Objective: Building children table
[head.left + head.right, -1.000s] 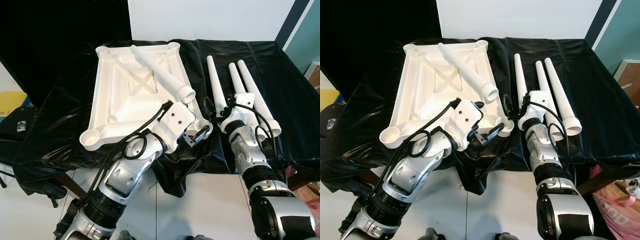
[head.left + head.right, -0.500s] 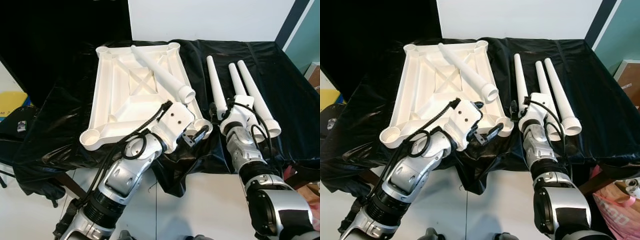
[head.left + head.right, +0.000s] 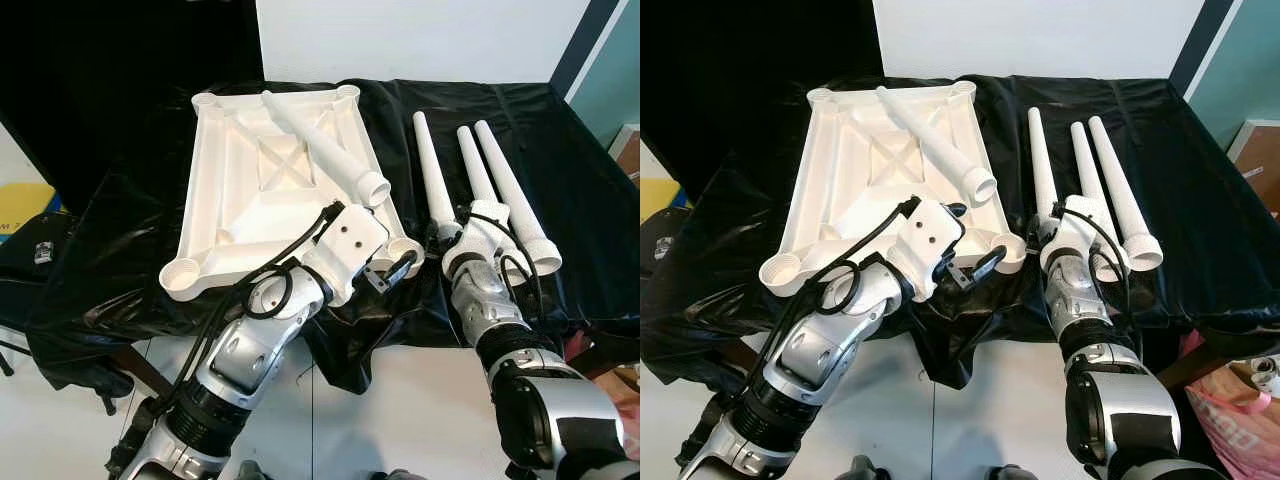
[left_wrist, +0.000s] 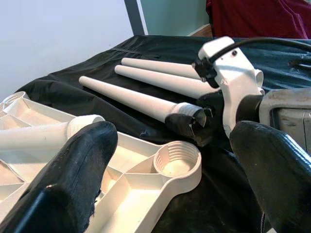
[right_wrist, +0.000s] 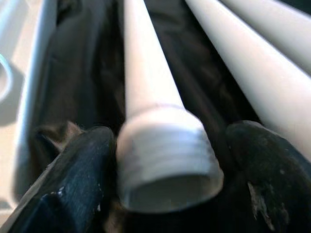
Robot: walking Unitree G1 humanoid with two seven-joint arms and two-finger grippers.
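White plastic on black cloth: the upturned table top (image 3: pixel 270 190) lies toward the left half of the covered table (image 3: pixel 560 130), one table leg (image 3: pixel 325 150) resting loose across its ribs. Three more legs lie side by side toward the right half, threaded ends toward the near edge.

Change over the last second: the right gripper (image 5: pixel 160 160) has come down from above to the near end of the nearest leg (image 3: pixel 432 178). It is now at that leg's threaded collar (image 5: pixel 165 150), a black finger on each side, fingers apart, one pad (image 5: pixel 82 165) close against the thread, not yet squeezed. Earlier the wrist sat higher above the legs.

The left gripper (image 4: pixel 175 160) has not shifted; it hovers at the near right corner of the table top, fingers spread wide, framing the threaded corner socket (image 4: pixel 176 160).

Reading: the right arm is lining up a grasp on the thick end. Closing there looks the next need, then carrying the leg to that socket. The collar is rounded, so a slip is possible.
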